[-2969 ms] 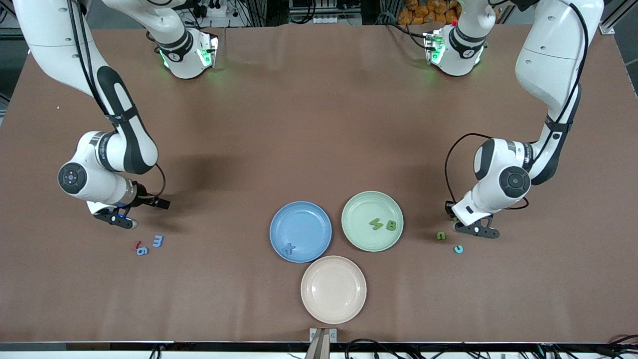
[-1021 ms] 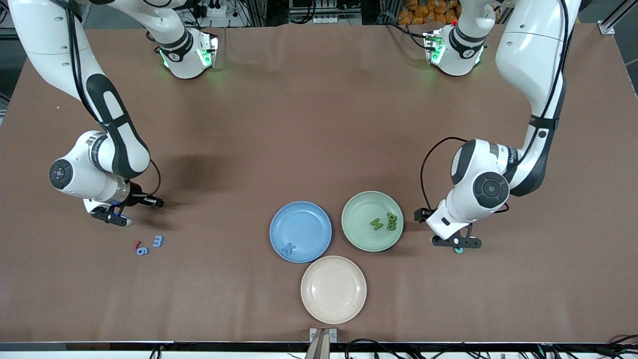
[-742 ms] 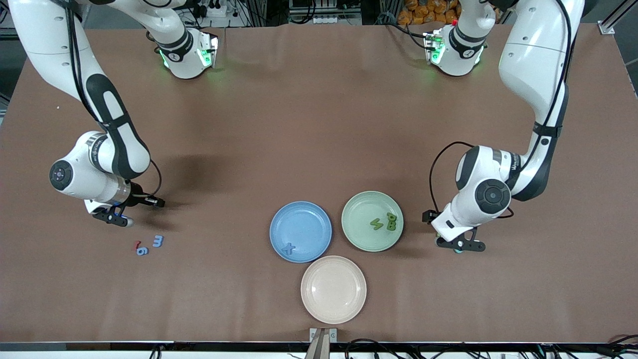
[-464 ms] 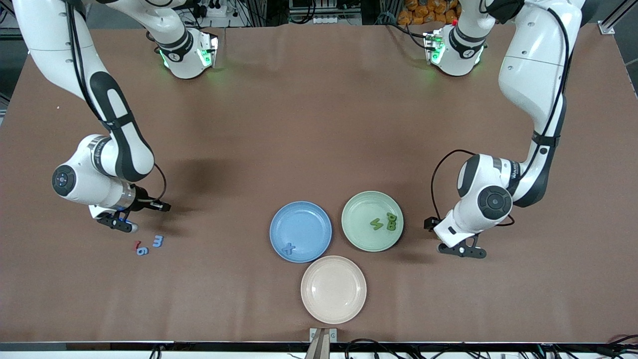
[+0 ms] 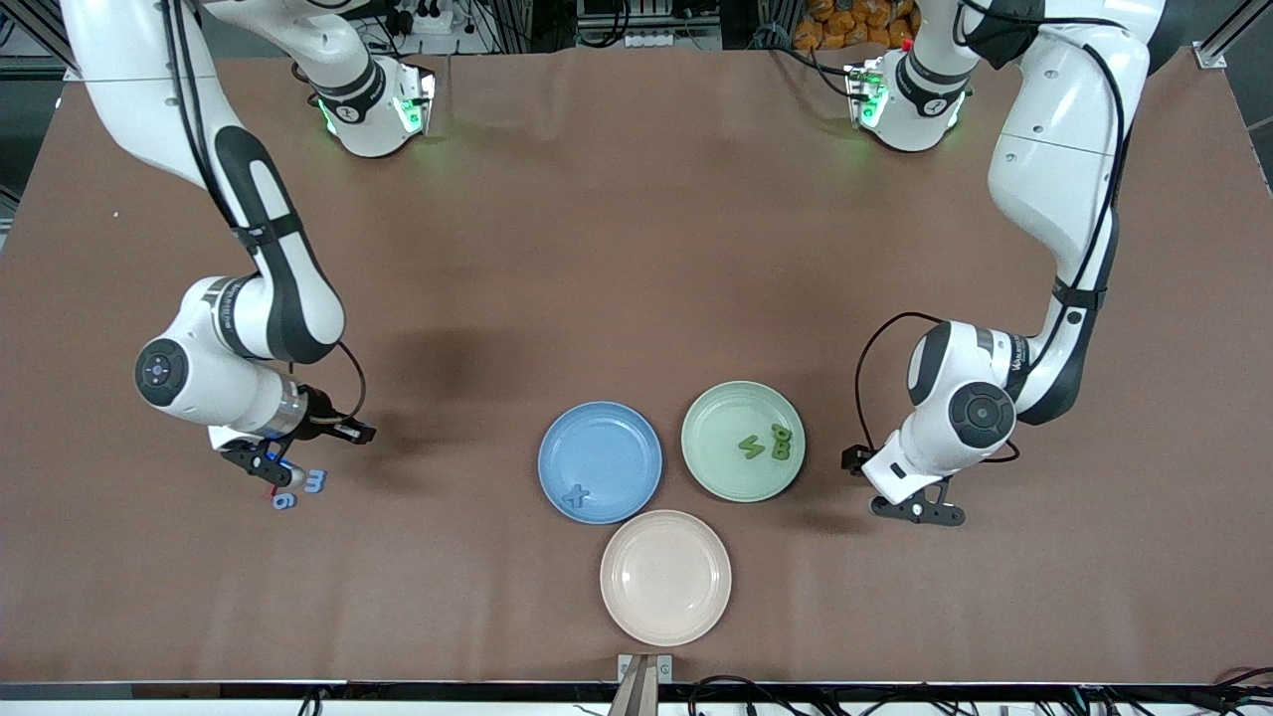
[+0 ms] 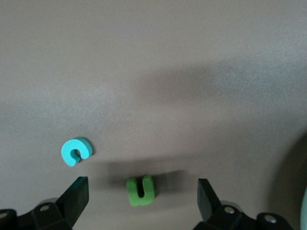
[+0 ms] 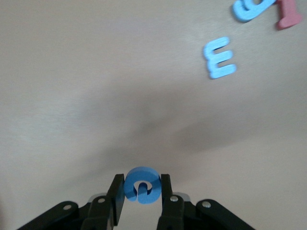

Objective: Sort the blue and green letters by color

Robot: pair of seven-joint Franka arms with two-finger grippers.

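My right gripper (image 5: 271, 467) is shut on a round blue letter (image 7: 142, 186), just above the table. Close by lie a blue "3" (image 5: 314, 481) and a blue "6" (image 5: 283, 500). At the left arm's end, my left gripper (image 5: 920, 512) hangs open, low over the table. A green U-shaped letter (image 6: 141, 189) lies between its fingers (image 6: 76, 192), touched by neither, and a cyan letter (image 6: 76, 151) lies just beside it. My left hand hides both from the front view. The blue plate (image 5: 607, 443) holds a blue "x" (image 5: 575, 494). The green plate (image 5: 721, 418) holds green letters (image 5: 766, 445).
An empty pink plate (image 5: 665, 577) sits nearest the front camera, touching the blue plate. A small dark red piece (image 7: 289, 14) lies against the blue "6" (image 7: 252, 8). Bare brown tabletop stretches between the plates and the robots' bases.
My right arm has closed its gripper on the blue letter, and now hangs beside the blue "3" and "6". My left gripper has shifted slightly toward the front camera, now wide open.
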